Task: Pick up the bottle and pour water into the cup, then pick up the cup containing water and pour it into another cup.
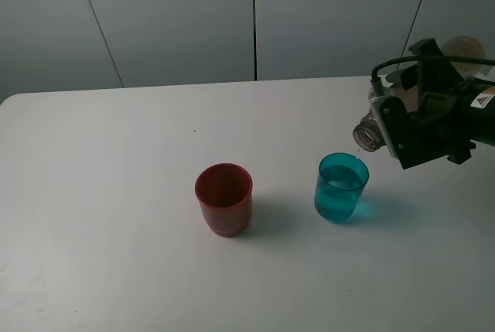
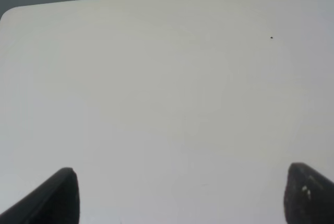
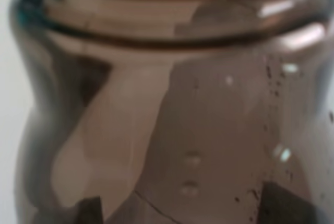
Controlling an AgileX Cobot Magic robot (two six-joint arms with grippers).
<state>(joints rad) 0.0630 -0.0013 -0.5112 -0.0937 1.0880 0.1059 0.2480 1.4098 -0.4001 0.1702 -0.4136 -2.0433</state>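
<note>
1. Bottle (image 1: pixel 371 135) first: it lies tipped almost level in the right end effector (image 1: pixel 414 127), which is clamped round its body. The open neck hangs just above the cup (image 1: pixel 340 186), at the rim on that arm's side. I take that tilt and spot to be for pouring, with the mouth over the opening so the water falls inside.
2. The teal cup stands upright, right of centre on the worktop (image 1: pixel 100 216), and a good part of it holds water. A faint thread between mouth and rim may be the stream, but it is too thin to be sure.
3. From the right wrist camera the smoky brown wall fills everything, too close and blurred to show how much water is left.
4. Another cup (image 1: pixel 223 199), the red one, stands upright to the left of the teal one with bare worktop between them. It looks empty, so the second pour is not yet done.
5. The left end effector (image 2: pixel 182 195) has its fingers wide apart and holds nothing, over bare worktop. The high camera does not catch it at all.
6. Nothing stands between the two cups. The one obstacle, I judge, is the bottle itself, which must clear the rim before anyone grips the teal cup.
</note>
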